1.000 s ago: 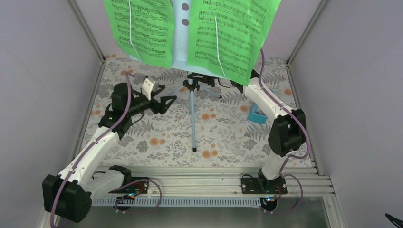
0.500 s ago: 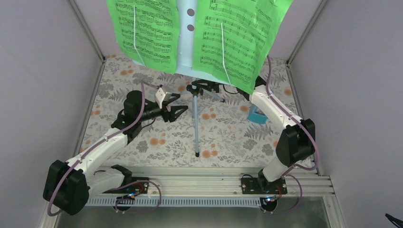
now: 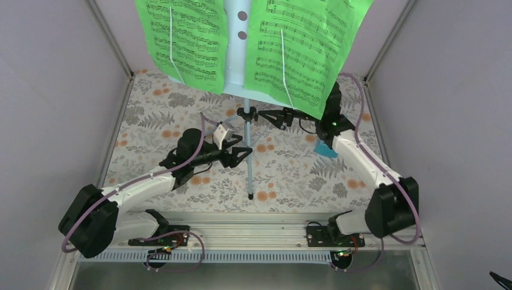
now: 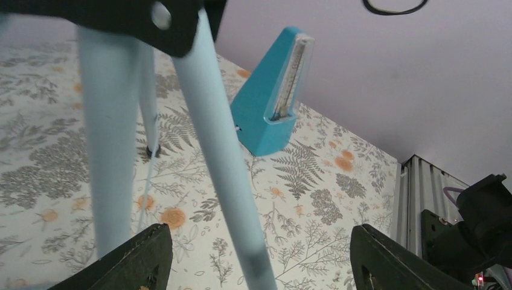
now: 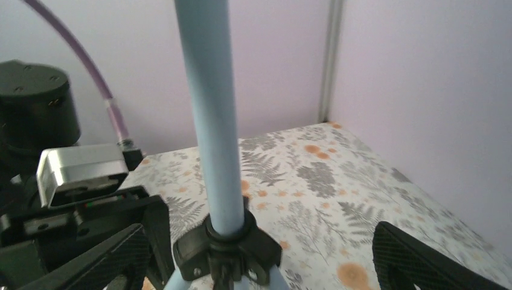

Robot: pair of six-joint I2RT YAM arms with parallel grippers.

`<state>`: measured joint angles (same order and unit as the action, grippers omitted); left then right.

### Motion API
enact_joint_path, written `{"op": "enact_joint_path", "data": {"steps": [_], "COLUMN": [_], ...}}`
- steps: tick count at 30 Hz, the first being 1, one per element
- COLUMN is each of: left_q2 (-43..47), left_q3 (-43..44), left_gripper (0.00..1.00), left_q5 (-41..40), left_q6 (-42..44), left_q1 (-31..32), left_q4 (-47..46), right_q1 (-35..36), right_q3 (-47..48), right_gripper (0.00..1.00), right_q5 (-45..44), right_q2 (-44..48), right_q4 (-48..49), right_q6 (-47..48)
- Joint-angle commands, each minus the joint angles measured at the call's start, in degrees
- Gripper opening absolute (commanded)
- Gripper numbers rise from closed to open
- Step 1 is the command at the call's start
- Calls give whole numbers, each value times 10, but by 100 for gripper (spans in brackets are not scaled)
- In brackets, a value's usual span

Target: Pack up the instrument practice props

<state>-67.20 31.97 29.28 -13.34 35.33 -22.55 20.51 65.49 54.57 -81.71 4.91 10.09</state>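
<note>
The stand (image 5: 214, 121) is smooth, satin-painted tube with a matt black plastic collar (image 5: 226, 244), the pages (image 3: 187, 42) thin matt paper, the metronome (image 4: 259, 115) smooth plastic with a glossy clear face, the table cover (image 3: 290, 175) matt printed cloth, the rail (image 3: 253, 232) brushed metal.

Fern-printed table cover (image 3: 290, 175) between plain lilac walls (image 3: 54, 90).

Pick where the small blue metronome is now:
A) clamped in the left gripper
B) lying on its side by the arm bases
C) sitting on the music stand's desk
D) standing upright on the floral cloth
D: the left wrist view shows the metronome standing upright on the floral cloth, beyond the music stand's legs, with nothing gripping it.
</note>
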Motion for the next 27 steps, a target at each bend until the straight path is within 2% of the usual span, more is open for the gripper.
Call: {"op": "enact_joint_path", "data": {"steps": [1,4,6,12,15,17,20,27], "left_q2": [-28,-43,-52,-95,-111,-124,-142,-200], "left_q3": [-8,-8,-8,13,24,33,47,96], "left_gripper": [74,72,66,37,18,8,3,2], "left_q5": [-42,-67,-74,-59,-63,-64,-70,-104], "left_q6": [-37,-41,-43,-45,-48,-49,-52,-69], "left_q1": [25,30,32,37,37,37,37,37], "left_q4": [-74,-89,-103,-120,-126,-126,-142,-208], "right_q1": [-15,-19,-19,-19,-19,-19,-19,-19], "right_q3": [-73,-131,-163,-229,-246,-249,-249,-244], "right_gripper": [88,90,94,97,99,100,100,100], "right_q5": [-106,-151,-179,-275,-321,-340,-350,-350], "right_q2": [79,136,173,263,297,313,332,340], "right_q4": [70,82,87,70,48,32,13,-30], "right_q6": [-83,-113,-130,-186,-206,-214,-229,-268]}}
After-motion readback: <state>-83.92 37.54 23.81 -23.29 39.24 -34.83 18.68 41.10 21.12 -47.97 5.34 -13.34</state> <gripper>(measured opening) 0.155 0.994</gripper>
